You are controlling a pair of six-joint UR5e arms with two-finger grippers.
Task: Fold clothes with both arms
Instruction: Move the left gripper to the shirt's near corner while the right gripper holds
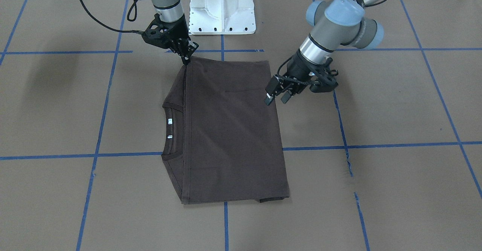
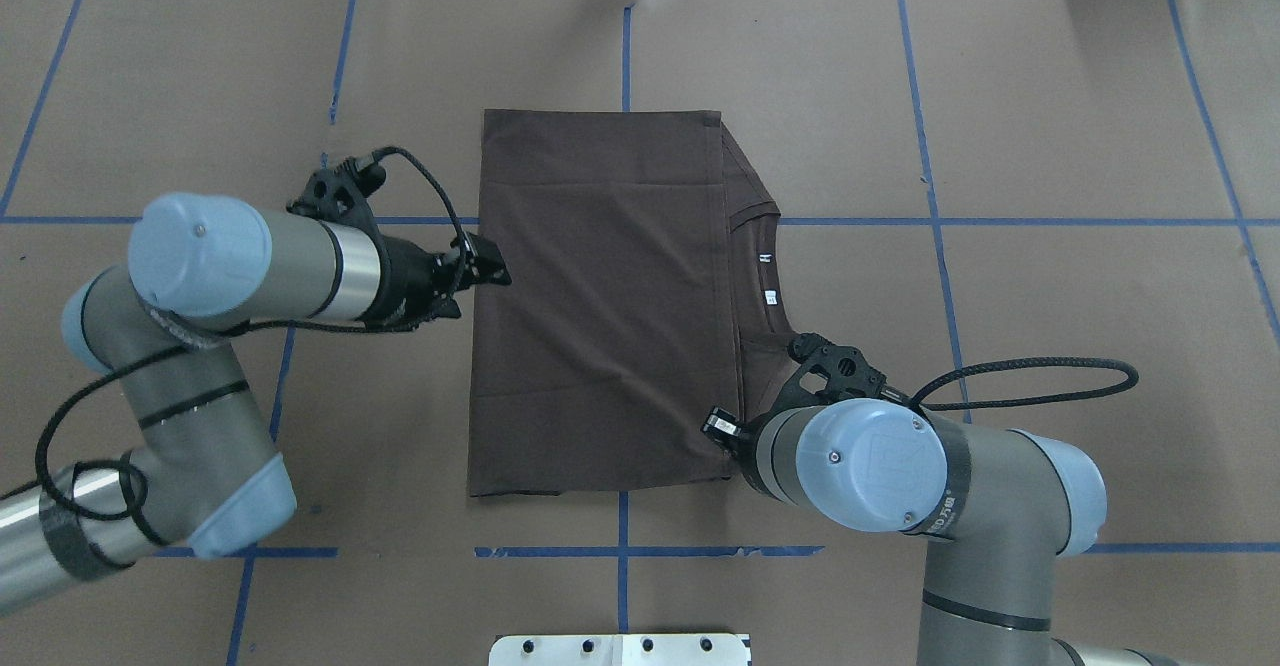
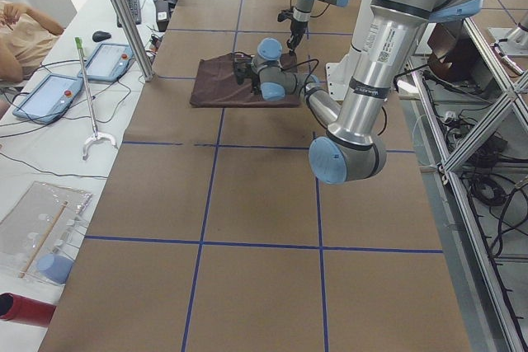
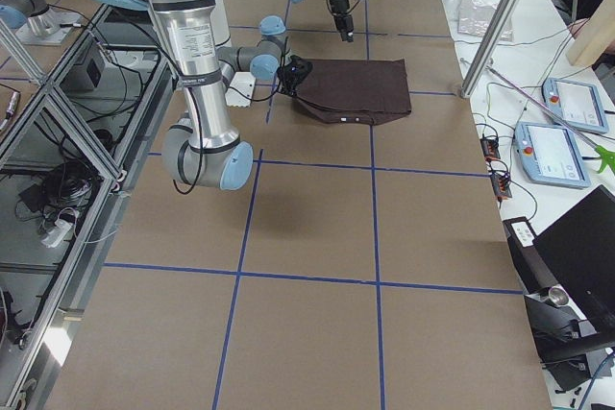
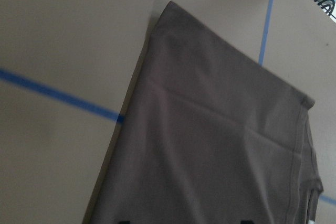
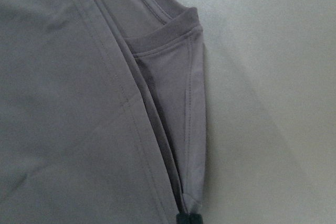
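The dark grey-brown T-shirt (image 1: 229, 130) lies folded into a rectangle on the table, with its ribbed neck and white tags (image 1: 170, 121) showing at one side. My right gripper (image 1: 186, 59) is shut on the shirt's corner nearest the robot base. In the right wrist view its black tip (image 6: 189, 219) pinches that corner. My left gripper (image 1: 276, 99) is open and empty, a little above the shirt's opposite edge; it also shows in the overhead view (image 2: 495, 268). In the overhead view the right gripper is mostly hidden under its wrist.
The white pedestal base (image 1: 222, 9) stands at the robot's side of the table. Blue tape lines cross the brown table (image 1: 376, 168). Beyond the far edge are a metal post (image 3: 124, 14), tablets (image 3: 49, 96) and a seated person (image 3: 25, 30).
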